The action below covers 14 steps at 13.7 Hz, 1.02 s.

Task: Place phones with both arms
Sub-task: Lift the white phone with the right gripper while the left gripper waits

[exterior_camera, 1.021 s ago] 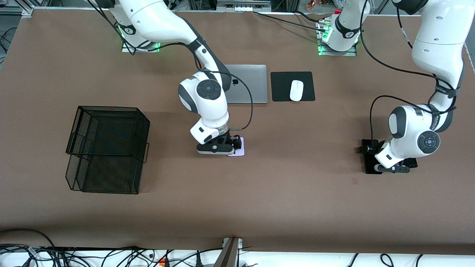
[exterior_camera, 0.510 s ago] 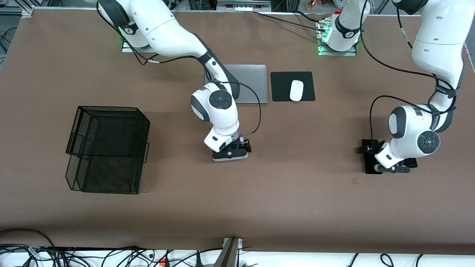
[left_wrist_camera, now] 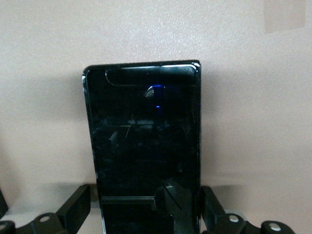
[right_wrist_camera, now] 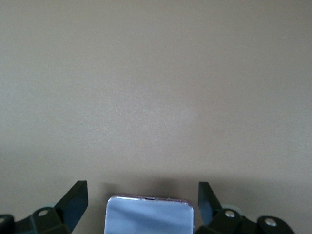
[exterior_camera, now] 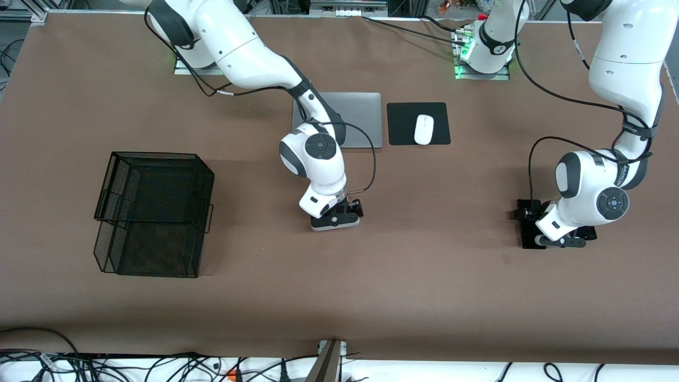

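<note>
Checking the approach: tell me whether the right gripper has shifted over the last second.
Yes. The right gripper has shifted away from the mesh basket, toward the left arm's end.

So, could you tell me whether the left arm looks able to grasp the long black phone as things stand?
Probably yes. The left hand is low over the long black phone, open, one finger on each side of its near end. Nothing lies between fingers and phone, and the brown table around it is bare.

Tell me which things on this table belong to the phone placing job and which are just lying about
Part of the job:
- black phone, between the open left gripper fingers
- pale phone, between the open right gripper fingers

Just lying about:
- silver laptop
- white mouse on its black pad
- black mesh basket; its role is unclear
</note>
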Available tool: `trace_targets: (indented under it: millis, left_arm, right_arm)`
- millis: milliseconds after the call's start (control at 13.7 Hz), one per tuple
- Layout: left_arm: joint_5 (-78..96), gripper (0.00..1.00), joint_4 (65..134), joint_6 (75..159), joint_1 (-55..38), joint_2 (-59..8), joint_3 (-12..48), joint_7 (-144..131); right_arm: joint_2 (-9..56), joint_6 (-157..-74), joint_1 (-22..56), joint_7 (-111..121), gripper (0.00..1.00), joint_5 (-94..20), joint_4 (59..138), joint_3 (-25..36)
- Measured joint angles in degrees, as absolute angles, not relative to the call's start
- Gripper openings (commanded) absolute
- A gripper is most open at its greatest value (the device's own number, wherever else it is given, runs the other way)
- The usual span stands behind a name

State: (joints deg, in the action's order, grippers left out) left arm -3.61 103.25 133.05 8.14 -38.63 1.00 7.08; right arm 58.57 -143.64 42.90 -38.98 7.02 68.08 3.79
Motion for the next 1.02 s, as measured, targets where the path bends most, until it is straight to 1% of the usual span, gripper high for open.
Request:
trace_targets:
  millis: [729, 802, 948, 1021]
  left_arm:
    - [-3.6, 1.00, 103.2, 133.1, 8.1, -38.6, 1.0, 7.1]
    - [-3.6, 1.00, 103.2, 133.1, 8.1, -38.6, 1.1, 7.1]
    - [-3.6, 1.00, 103.2, 133.1, 8.1, -38.6, 1.1, 7.1]
    - [-3.6, 1.00, 103.2, 133.1, 8.1, -38.6, 1.1, 7.1]
  right_arm:
    - [59.7, -143.8, 42.9, -37.2, 0.99, 7.1, 69.4, 3.8]
    - [59.7, -143.8, 42.9, -37.2, 0.91, 7.1, 69.4, 3.8]
    - [59.7, -143.8, 42.9, -37.2, 0.59, 7.1, 69.4, 3.8]
    - [59.6, -143.8, 42.9, -37.1, 0.41, 7.1, 69.4, 3.9]
